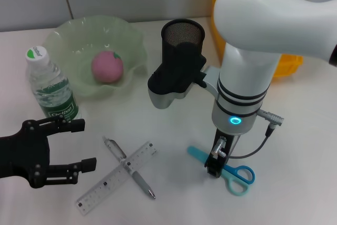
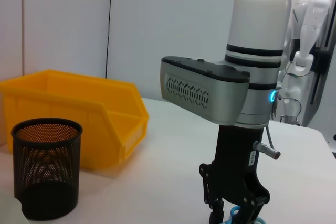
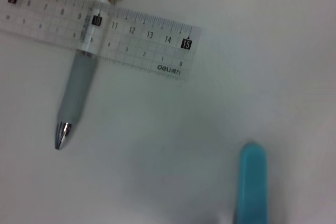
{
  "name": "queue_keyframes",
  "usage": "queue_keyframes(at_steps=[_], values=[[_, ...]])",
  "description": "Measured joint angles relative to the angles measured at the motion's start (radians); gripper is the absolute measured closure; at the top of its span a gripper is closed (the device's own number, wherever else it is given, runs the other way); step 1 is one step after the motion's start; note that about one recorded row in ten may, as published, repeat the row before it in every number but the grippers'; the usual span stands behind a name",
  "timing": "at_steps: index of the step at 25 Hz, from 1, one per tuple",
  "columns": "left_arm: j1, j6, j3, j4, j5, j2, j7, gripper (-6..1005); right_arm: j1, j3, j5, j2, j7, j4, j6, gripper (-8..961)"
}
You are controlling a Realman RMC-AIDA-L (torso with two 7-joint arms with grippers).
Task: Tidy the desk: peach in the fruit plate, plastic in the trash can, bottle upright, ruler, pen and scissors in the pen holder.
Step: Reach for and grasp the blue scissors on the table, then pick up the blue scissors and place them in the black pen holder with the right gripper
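Note:
The pink peach [image 1: 107, 67] lies in the green fruit plate [image 1: 131, 38]. Left of the plate the bottle [image 1: 50, 84] stands upright. The black mesh pen holder [image 1: 182, 36] [image 2: 47, 167] is behind my right arm. A clear ruler [image 1: 117, 177] [image 3: 100, 38] lies across a pen [image 1: 129, 167] [image 3: 76, 95] at the front. My right gripper [image 1: 215, 166] [image 2: 235, 211] is down on the teal scissors [image 1: 234, 171] [image 3: 254, 182], which lie flat on the table. My left gripper [image 1: 79, 146] hovers open at the front left, below the bottle. The plastic and trash can are out of view.
A yellow bin [image 1: 288, 64] [image 2: 79, 114] stands at the back right, behind the pen holder. The white table [image 1: 174, 198] stretches between the ruler and the scissors. A cable [image 1: 258, 143] loops off my right wrist.

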Motion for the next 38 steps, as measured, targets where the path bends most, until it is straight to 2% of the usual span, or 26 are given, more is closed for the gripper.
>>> queue_keyframes(at_steps=[11,38], values=[[0.0,0.006,-0.001,0.0,0.0,0.0,-0.003,138,0.0,-0.003,0.001,0.0,0.0,0.0,0.0,635],[0.002,0.026,-0.02,0.0,-0.001,0.0,-0.005,138,-0.007,-0.002,0.002,0.0,0.0,-0.008,-0.005,706]])
